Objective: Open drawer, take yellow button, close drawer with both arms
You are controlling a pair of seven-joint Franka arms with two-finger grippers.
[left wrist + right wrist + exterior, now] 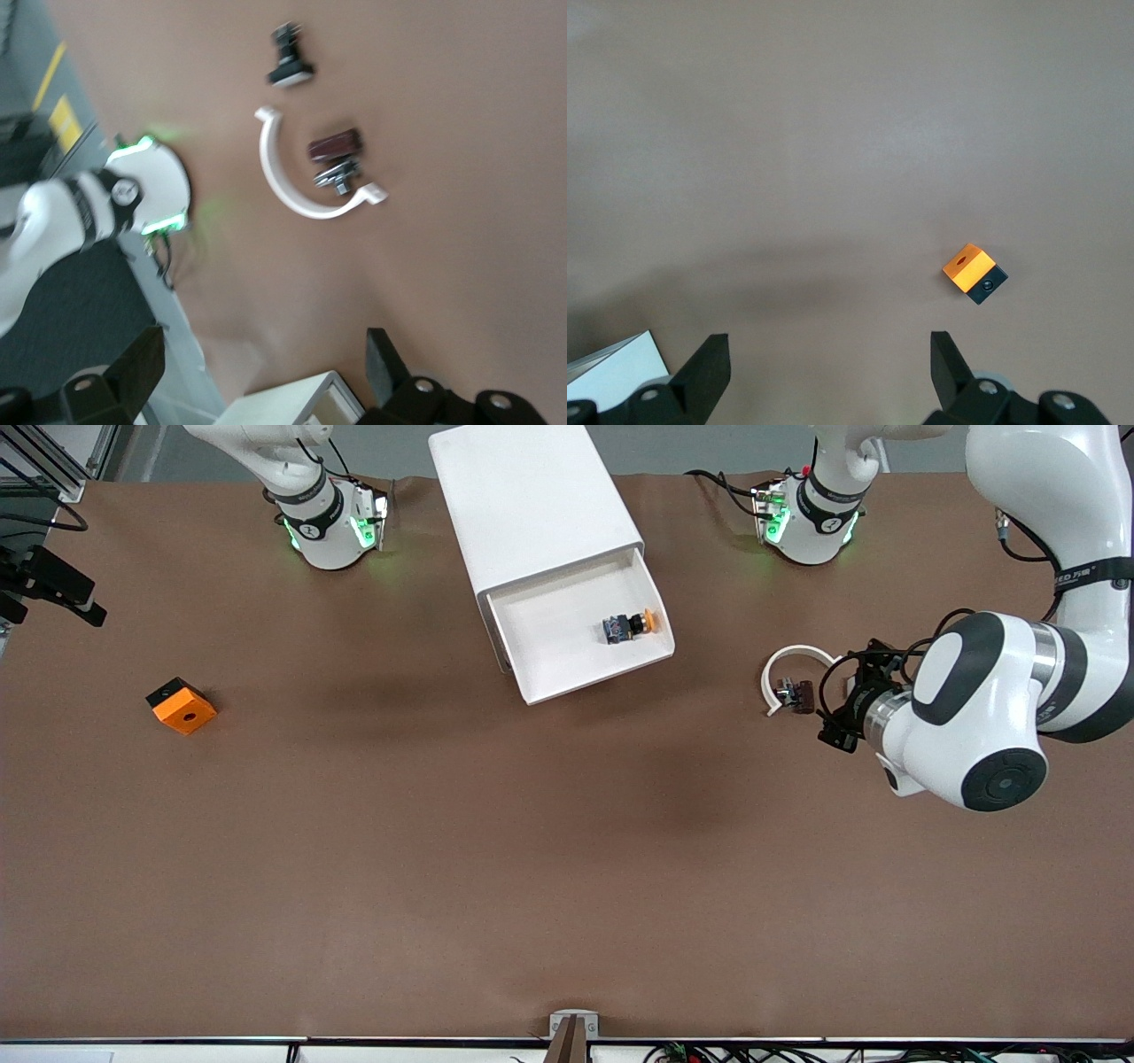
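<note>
The button (pixel 631 625) lies on its side in the pulled-out drawer (pixel 580 642), well apart from both arms' open, empty fingers (pixel 390 359) (pixel 709 359); it looks light, rigid and prone to roll, so pinch its blue-grey body across the flats.

The desk (pixel 443 850) is a plain matte brown. The cabinet (pixel 532 505) is white, as is the drawer (pixel 580 633). The button (pixel 631 625) has an orange cap, black collar and blue-grey body. The cube (pixel 182 707) is orange on top (with one dark round hole) and black on one side. The curved band (pixel 791 657) is white, beside dark brown and black parts (pixel 797 693). Both arms are white with black joint bands; their bases glow green.
</note>
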